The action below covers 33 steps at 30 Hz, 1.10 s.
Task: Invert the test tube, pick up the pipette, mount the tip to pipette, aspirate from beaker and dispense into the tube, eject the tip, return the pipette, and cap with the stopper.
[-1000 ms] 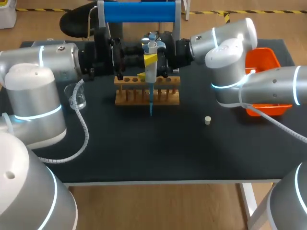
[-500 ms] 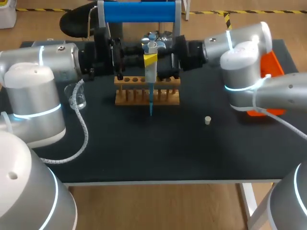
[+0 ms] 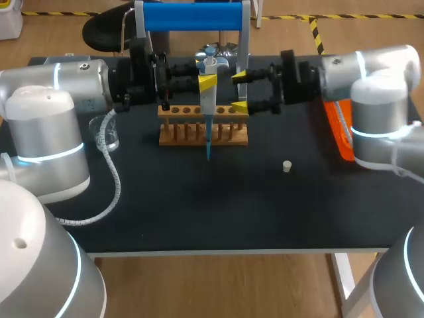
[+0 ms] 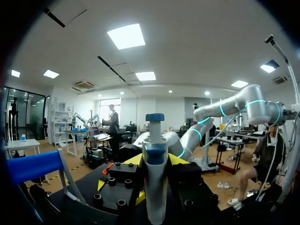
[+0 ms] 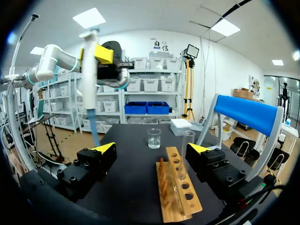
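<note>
My left gripper [image 3: 207,82] is shut on the pipette [image 3: 208,105], which it holds upright over the wooden tube rack [image 3: 179,134]. The pipette's blue tip [image 3: 209,144] hangs in front of the rack. In the left wrist view the pipette [image 4: 154,183] stands between the yellow fingers [image 4: 132,160]. My right gripper [image 3: 239,91] is open just right of the pipette, touching nothing. In the right wrist view my right gripper [image 5: 152,150] spreads wide over the rack [image 5: 180,199], where a clear test tube [image 5: 187,143] stands upright. The beaker [image 3: 106,134] sits left of the rack, the stopper [image 3: 287,166] to its right.
An orange bin [image 3: 336,132] lies at the right edge, partly behind my right arm. A blue chair back [image 3: 192,16] rises behind the rack. A coiled cable [image 3: 114,177] trails from my left arm across the mat.
My right arm has drawn back to the right, away from the pipette, with its gripper open throughout. The left arm and the pipette have stayed put.
</note>
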Available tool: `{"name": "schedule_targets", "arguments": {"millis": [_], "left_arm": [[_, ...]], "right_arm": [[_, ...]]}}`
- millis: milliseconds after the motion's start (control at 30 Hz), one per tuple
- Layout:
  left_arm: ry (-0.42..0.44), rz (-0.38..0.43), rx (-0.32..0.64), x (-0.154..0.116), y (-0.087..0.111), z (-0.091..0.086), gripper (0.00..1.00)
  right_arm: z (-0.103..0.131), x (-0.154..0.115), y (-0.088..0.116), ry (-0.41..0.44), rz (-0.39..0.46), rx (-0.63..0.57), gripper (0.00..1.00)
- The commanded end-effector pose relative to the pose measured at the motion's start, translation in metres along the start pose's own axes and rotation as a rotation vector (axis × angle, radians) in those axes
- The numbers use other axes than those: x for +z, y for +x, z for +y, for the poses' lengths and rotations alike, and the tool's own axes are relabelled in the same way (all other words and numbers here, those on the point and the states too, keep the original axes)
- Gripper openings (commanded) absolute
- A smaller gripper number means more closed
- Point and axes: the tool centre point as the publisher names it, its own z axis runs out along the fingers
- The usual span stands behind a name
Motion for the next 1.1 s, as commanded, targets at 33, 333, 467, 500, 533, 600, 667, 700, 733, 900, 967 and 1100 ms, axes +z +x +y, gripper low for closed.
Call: {"name": "schedule_targets", "arguments": {"millis": [33, 333, 467, 500, 533, 600, 667, 700, 733, 900, 967, 1100], "left_arm": [[0.002, 0.001, 0.001, 0.001, -0.001, 0.000, 0.00], [0.002, 0.001, 0.001, 0.001, -0.001, 0.000, 0.00], [0.002, 0.001, 0.001, 0.001, -0.001, 0.000, 0.00], [0.002, 0.001, 0.001, 0.001, -0.001, 0.000, 0.00], [0.002, 0.001, 0.001, 0.001, -0.001, 0.000, 0.00], [0.002, 0.001, 0.001, 0.001, -0.001, 0.000, 0.00], [0.002, 0.001, 0.001, 0.001, -0.001, 0.000, 0.00], [0.002, 0.001, 0.001, 0.001, -0.001, 0.000, 0.00], [0.002, 0.001, 0.001, 0.001, -0.001, 0.000, 0.00], [0.002, 0.001, 0.001, 0.001, -0.001, 0.000, 0.00], [0.002, 0.001, 0.001, 0.001, -0.001, 0.000, 0.00], [0.002, 0.001, 0.001, 0.001, -0.001, 0.000, 0.00]], "right_arm": [[0.009, -0.036, 0.034, -0.031, -0.006, -0.002, 1.00], [0.030, -0.033, 0.071, -0.108, 0.049, -0.028, 1.00], [0.041, -0.028, 0.080, -0.143, 0.069, -0.041, 1.00], [0.044, -0.026, 0.082, -0.152, 0.071, -0.049, 1.00], [0.047, -0.025, 0.084, -0.163, 0.069, -0.045, 1.00], [0.050, -0.024, 0.086, -0.174, 0.072, -0.041, 1.00], [0.053, -0.021, 0.087, -0.180, 0.076, -0.040, 1.00], [0.055, -0.019, 0.087, -0.188, 0.079, -0.033, 1.00], [0.057, -0.017, 0.087, -0.192, 0.080, -0.030, 1.00], [0.071, -0.006, 0.088, -0.210, 0.110, -0.019, 1.00], [0.075, 0.000, 0.089, -0.211, 0.117, -0.015, 1.00], [0.078, 0.009, 0.089, -0.207, 0.129, -0.004, 1.00]]}}
